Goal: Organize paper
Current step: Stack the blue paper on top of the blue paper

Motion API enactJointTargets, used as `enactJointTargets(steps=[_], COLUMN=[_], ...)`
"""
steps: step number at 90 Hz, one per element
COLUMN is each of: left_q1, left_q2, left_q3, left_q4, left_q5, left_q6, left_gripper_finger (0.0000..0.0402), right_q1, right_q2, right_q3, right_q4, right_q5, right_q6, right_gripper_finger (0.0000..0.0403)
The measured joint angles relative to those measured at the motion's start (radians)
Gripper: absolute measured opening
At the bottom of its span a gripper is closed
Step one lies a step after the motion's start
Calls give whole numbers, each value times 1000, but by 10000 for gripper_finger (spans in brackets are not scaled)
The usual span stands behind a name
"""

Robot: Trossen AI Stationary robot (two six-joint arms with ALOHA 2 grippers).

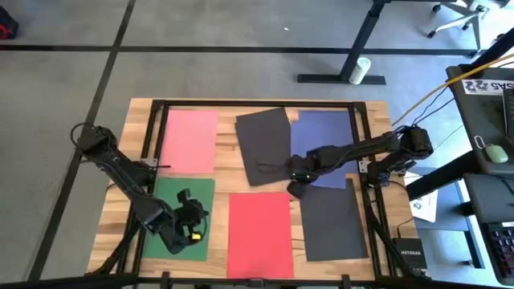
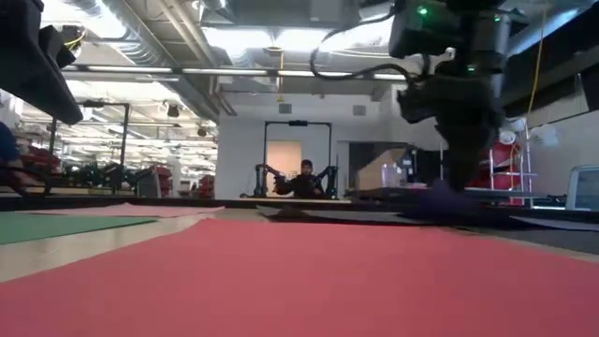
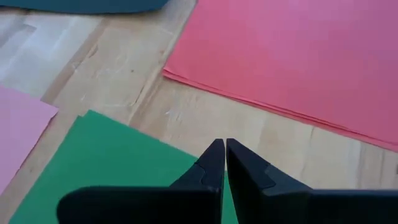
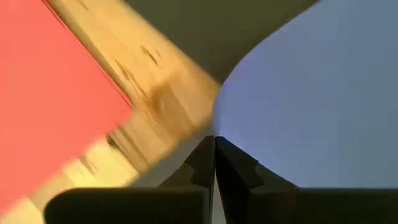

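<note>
Paper sheets, thin matte rectangles in six places, lie spread flat across the wooden slatted table (image 1: 128, 140). Far row, from the left arm's side: a pink sheet (image 1: 189, 141), a dark grey sheet (image 1: 263, 146) lying tilted, and a navy blue sheet (image 1: 323, 141) whose edge partly covers the tilted grey one. Near row: a green sheet (image 1: 165, 210), a red sheet (image 1: 259, 234), and a second dark grey sheet (image 1: 332, 224). Sheets in the near row lie apart from one another with bare wood between them.

Right arm reaches across the navy blue sheet toward the table's middle. The right tool (image 1: 298, 176) sits at that sheet's near corner, beside the tilted grey sheet. In the right wrist view its fingers (image 4: 233, 168) are pressed together at the edge of the blue sheet, which curves upward there; whether paper is pinched between them cannot be told.

Left arm lies over the green sheet. The left tool (image 1: 195, 227) is above that sheet's near part, its fingers (image 3: 211, 165) closed together with nothing held.
</note>
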Motion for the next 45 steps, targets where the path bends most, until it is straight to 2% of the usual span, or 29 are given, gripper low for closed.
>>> enactJointTargets(steps=[13,45], left_q1=[0,-5], left_q2=[0,0], left_q3=[0,0], left_q4=[0,0], left_q5=[0,0], left_q6=[-6,-4], left_gripper_finger=[0,0], right_q1=[-12,-42], right_q2=[0,0], right_q3=[0,0], right_q4=[-34,-76], right_q5=[67,116], right_q6=[28,-11], right_gripper_finger=[0,0])
